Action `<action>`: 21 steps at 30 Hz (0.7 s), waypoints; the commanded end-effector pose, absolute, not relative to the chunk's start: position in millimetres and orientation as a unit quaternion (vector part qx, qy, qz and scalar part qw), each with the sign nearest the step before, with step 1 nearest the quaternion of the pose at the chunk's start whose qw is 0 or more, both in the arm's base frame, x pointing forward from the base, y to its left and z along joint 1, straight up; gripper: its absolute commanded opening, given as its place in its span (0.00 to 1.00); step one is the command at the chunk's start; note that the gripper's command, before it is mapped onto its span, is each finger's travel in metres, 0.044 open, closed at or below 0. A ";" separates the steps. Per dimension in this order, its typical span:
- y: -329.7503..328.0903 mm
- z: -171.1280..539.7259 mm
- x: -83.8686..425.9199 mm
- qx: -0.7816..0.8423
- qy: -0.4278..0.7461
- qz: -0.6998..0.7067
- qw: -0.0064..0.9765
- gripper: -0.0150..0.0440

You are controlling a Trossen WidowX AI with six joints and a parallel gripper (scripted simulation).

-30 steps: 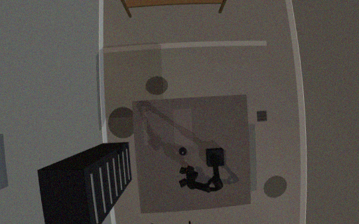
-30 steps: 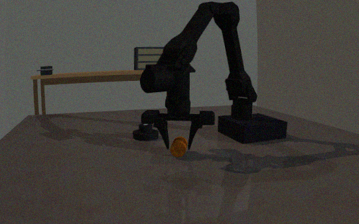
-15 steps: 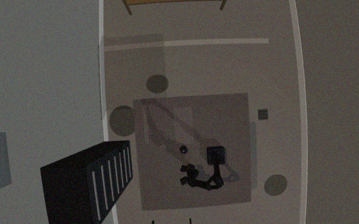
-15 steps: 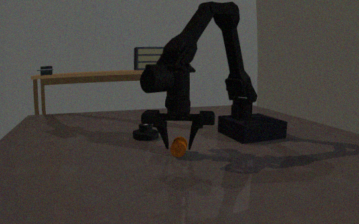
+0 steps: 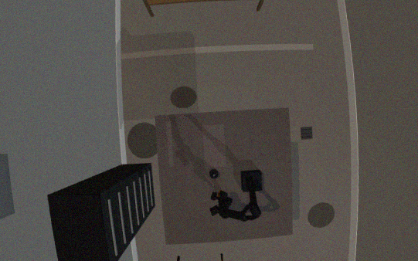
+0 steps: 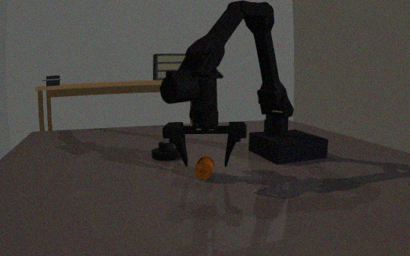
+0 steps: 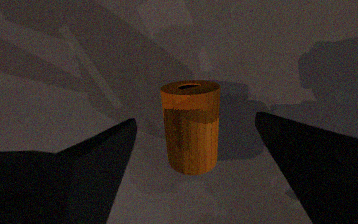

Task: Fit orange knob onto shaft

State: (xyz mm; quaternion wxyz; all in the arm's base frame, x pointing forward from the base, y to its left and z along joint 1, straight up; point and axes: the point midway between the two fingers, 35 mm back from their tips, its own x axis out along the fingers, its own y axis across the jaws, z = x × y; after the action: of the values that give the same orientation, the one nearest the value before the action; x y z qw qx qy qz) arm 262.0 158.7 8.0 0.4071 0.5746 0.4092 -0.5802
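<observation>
The orange knob (image 6: pixel 204 167) lies on its side on the table top, just in front of the arm. In the wrist view the knob (image 7: pixel 190 127) sits between my two fingers, and the end with the hole is turned partly toward the camera. My gripper (image 6: pixel 205 163) is wide open above and around the knob, with a clear gap on each side, so neither finger touches it. The dark round pedestal (image 6: pixel 164 152) stands behind and to the left of the knob; its shaft can just be made out. From above, the pedestal (image 5: pixel 213 173) lies a little beyond the gripper (image 5: pixel 220 201).
The arm's black base (image 6: pixel 288 145) stands to the right of the knob. A wooden table (image 6: pixel 98 88) stands at the back wall. A black cabinet (image 5: pixel 100 210) stands off the table's left side in the overhead view.
</observation>
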 end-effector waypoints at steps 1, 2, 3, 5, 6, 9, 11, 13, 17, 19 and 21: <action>160.8 54.3 265.7 0.585 0.409 -0.570 0.408 1.00; 160.6 57.7 265.4 0.585 0.408 -0.570 0.408 1.00; 160.6 57.7 265.4 0.585 0.408 -0.570 0.408 1.00; 160.6 57.7 265.4 0.585 0.408 -0.570 0.408 1.00; 160.6 57.7 265.4 0.585 0.408 -0.570 0.408 1.00; 160.6 57.7 265.4 0.585 0.408 -0.570 0.408 1.00; 160.6 57.7 265.4 0.585 0.408 -0.570 0.408 1.00; 160.6 57.7 265.4 0.582 0.413 -0.566 0.413 1.00; 162.1 58.5 265.7 0.504 0.502 -0.489 0.505 1.00; 163.0 59.0 266.0 0.451 0.549 -0.435 0.553 1.00; 163.9 59.5 266.2 0.393 0.590 -0.378 0.596 1.00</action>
State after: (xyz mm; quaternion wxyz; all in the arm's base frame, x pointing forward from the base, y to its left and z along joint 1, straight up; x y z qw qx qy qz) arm 265.8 162.0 58.0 0.5102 0.4993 0.5070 -0.4831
